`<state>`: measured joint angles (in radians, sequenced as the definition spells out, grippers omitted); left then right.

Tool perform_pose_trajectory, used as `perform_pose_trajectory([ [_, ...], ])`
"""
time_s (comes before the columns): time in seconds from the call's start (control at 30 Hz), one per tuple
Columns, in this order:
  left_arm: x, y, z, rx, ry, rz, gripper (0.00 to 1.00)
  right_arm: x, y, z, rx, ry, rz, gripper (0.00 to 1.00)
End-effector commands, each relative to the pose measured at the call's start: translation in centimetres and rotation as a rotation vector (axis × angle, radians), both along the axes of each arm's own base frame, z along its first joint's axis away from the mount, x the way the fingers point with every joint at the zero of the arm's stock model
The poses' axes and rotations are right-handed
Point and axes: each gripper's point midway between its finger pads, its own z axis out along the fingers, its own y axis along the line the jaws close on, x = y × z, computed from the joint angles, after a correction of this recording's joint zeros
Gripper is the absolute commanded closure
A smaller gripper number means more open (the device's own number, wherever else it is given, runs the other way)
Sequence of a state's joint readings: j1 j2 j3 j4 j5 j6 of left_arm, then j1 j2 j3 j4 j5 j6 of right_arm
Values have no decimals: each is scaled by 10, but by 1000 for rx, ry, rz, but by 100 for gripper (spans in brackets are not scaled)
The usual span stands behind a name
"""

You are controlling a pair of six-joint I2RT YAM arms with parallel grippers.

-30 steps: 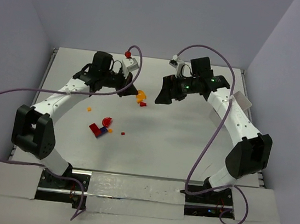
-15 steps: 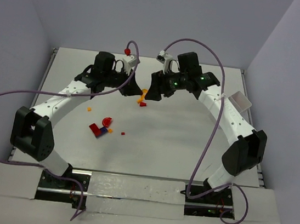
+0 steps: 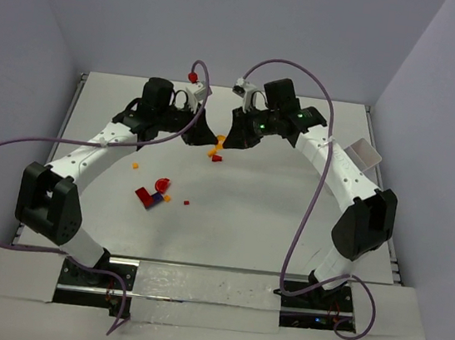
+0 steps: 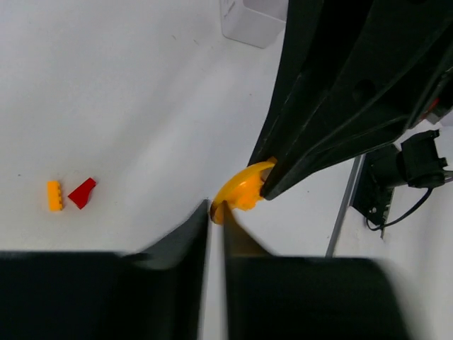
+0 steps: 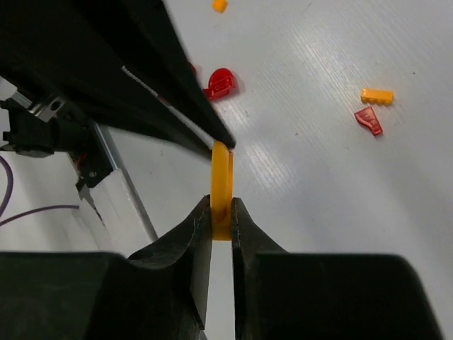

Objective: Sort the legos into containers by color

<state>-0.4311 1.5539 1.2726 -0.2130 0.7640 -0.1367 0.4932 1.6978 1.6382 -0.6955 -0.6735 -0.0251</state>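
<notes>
as right tool (image 5: 221, 205) grips orange lego (image 5: 221, 170), tub (image 3: 365, 155) contents are unreadable.

The curved lego (image 3: 219, 141) is over the far middle of the counter (image 3: 271, 218), pinched by the left arm's jaws from its left and the right arm's jaws from its right. Just nearer than it, a small brick (image 4: 54, 195) and a wedge (image 4: 82, 192) lie side by side. A cluster of legos (image 3: 153, 192) lies nearer still, to its left. A container (image 3: 364, 153) stands well to its right.
</notes>
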Motion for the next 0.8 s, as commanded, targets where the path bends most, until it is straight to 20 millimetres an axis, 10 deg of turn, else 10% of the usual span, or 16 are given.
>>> perform_pose_trajectory([
  [0.0, -6, -5, 30, -55, -73, -29, 46, 1, -1, 26, 27, -88, 17, 100],
  [0.1, 2, -2, 27, -18, -74, 4, 2, 2, -14, 24, -14, -108, -1, 100],
  [0.27, 21, 14, 35, 27, -167, 95, 1, 12, -96, 10, -208, -170, -98, 100],
  [0.57, 41, 22, 28, 106, -201, 146, 1, 36, -325, 3, -713, -262, -303, 100],
  [0.77, 51, 25, 29, 143, -259, 165, 1, 46, -411, -2, -897, -206, -369, 100],
])
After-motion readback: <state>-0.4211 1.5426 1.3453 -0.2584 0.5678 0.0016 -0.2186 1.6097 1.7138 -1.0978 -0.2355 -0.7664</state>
